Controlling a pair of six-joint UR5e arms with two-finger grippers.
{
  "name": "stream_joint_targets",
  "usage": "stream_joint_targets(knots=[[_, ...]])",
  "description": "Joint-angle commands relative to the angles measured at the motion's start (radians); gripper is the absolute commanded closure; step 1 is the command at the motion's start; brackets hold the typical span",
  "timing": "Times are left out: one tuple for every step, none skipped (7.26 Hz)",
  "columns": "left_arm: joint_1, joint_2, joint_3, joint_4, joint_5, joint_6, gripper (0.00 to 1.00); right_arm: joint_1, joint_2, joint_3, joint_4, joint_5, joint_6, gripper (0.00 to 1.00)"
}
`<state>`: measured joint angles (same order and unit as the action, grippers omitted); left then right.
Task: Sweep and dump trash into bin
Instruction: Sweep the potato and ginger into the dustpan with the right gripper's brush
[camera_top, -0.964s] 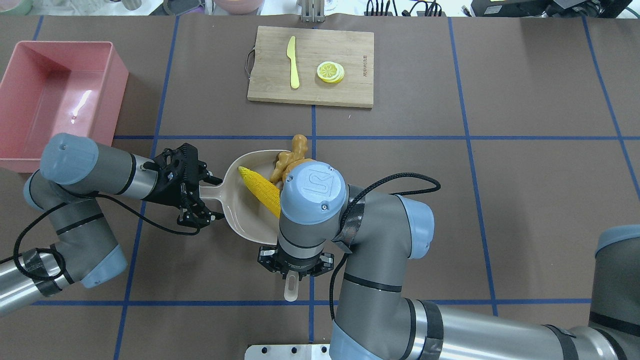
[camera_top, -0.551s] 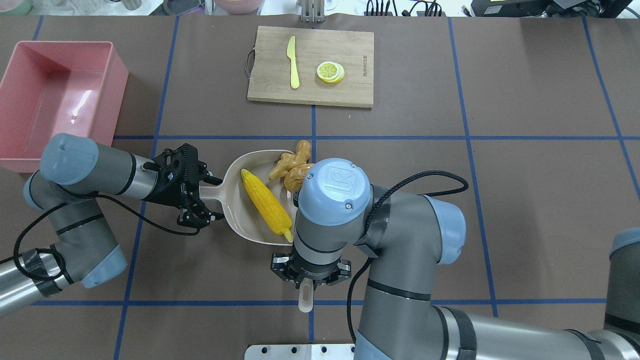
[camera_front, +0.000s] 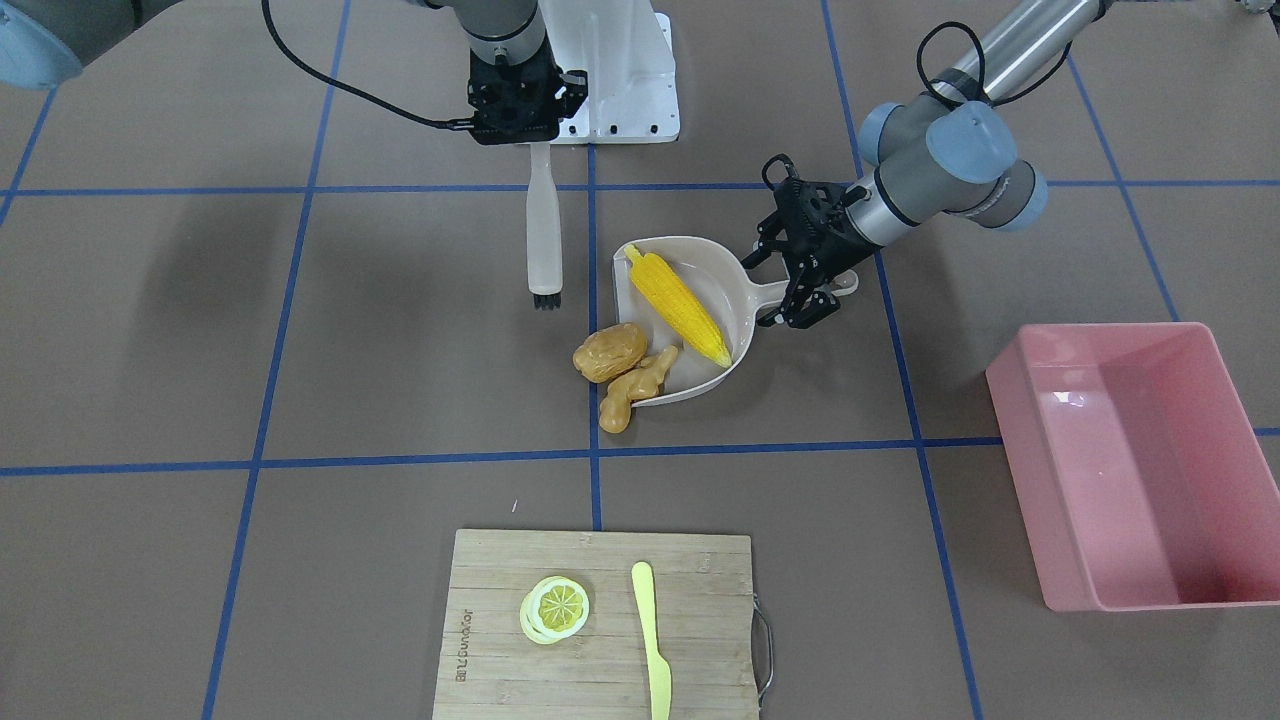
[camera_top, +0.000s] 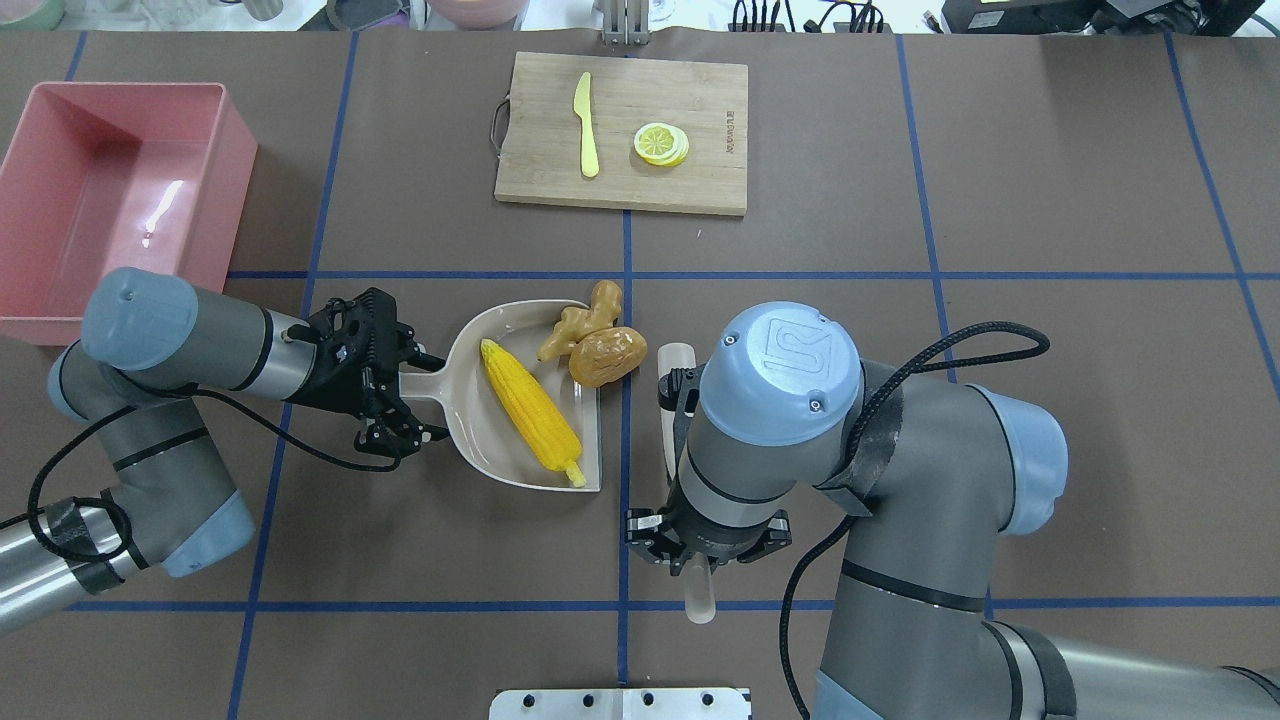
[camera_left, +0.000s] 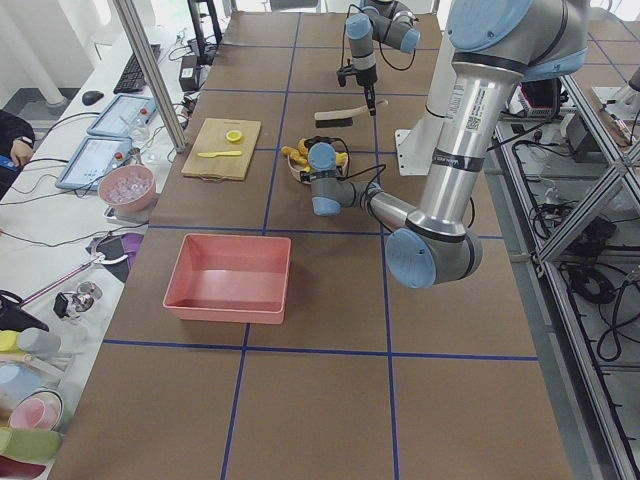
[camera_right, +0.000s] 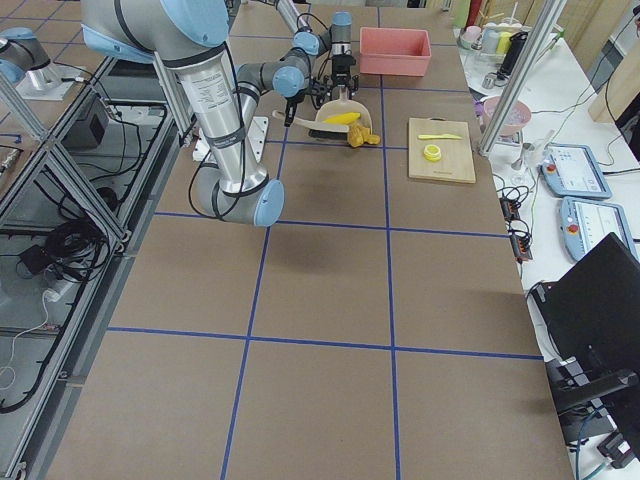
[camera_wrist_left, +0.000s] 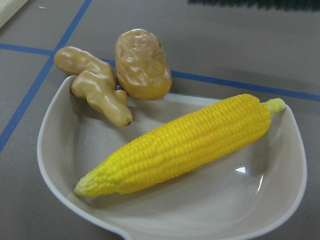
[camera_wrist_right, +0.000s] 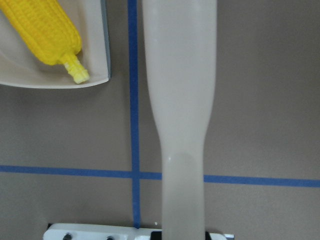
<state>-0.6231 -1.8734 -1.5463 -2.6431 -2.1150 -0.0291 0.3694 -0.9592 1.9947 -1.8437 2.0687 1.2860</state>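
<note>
My left gripper (camera_top: 422, 392) is open around the handle of the beige dustpan (camera_top: 470, 425), which rests on the table. The yellow corn cob (camera_top: 530, 410) lies inside the pan. The tan ginger root (camera_top: 580, 320) lies half over the pan's open edge. The brown potato (camera_top: 606, 357) sits at that edge, mostly on the table. My right gripper (camera_top: 700, 545) is shut on a beige brush (camera_top: 672, 365) held to the right of the pan, apart from the potato. The pink bin (camera_top: 235, 170) stands empty at the far left. The left wrist view shows the corn (camera_wrist_left: 185, 145), ginger (camera_wrist_left: 97, 85) and potato (camera_wrist_left: 141, 62).
A wooden cutting board (camera_top: 700, 180) at the back centre carries a pale yellow knife (camera_top: 586, 125) and a lemon slice (camera_top: 661, 143). A white base plate (camera_top: 620, 703) sits at the near edge. My right arm's elbow hangs over the table's right middle.
My right arm has moved to the right with the brush, away from the pan's mouth, uncovering the potato. The corn has barely moved in the pan. The left arm has held still.
</note>
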Motion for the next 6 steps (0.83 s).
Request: stream_joint_targets(knots=[[0.002, 0.0, 0.002, 0.0, 0.001, 0.0, 0.12, 0.006, 0.029, -0.086, -0.003, -0.088, -0.156, 1.0], [0.002, 0.0, 0.002, 0.0, 0.001, 0.0, 0.12, 0.019, 0.031, -0.118, 0.0, -0.117, -0.272, 1.0], [0.002, 0.0, 0.003, 0.0, 0.001, 0.0, 0.12, 0.038, 0.055, -0.149, -0.002, -0.128, -0.325, 1.0], [0.002, 0.0, 0.002, 0.0, 0.001, 0.0, 0.12, 0.077, 0.056, -0.174, -0.002, -0.133, -0.396, 1.0], [0.002, 0.0, 0.002, 0.0, 0.001, 0.0, 0.12, 0.097, 0.063, -0.213, 0.001, -0.143, -0.41, 1.0], [0.002, 0.0, 0.002, 0.0, 0.0, 0.0, 0.12, 0.115, 0.066, -0.238, 0.004, -0.166, -0.412, 1.0]])
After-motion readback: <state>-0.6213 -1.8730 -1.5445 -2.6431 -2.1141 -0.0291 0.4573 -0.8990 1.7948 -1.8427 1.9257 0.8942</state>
